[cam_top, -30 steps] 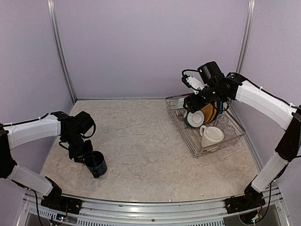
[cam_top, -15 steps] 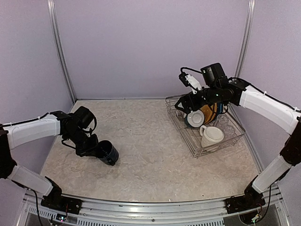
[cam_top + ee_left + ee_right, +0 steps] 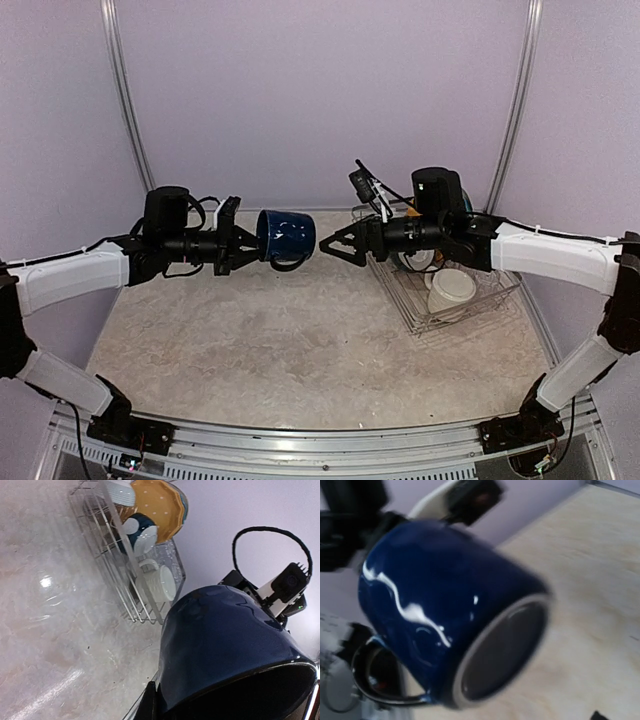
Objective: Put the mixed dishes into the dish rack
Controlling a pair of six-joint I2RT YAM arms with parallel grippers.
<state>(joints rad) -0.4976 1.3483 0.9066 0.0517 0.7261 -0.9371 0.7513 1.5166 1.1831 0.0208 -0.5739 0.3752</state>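
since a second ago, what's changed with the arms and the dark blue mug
The left gripper lifted the dark blue mug off the table, up and rightward, and holds it sideways. The right gripper left the silver wire rack and swung left to face the mug's base, not touching. Rack and dishes stayed put.

Pale marbled beige bench (image 3: 300,330): plain lilac wall panels (image 3: 320,100) enclose its far edge and sides; ribbed aluminium rail (image 3: 300,436) borders its near edge.

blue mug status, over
Left hand shut on blue mug, lifted off the table. Right hand open, pointed at its base. Nothing between them.
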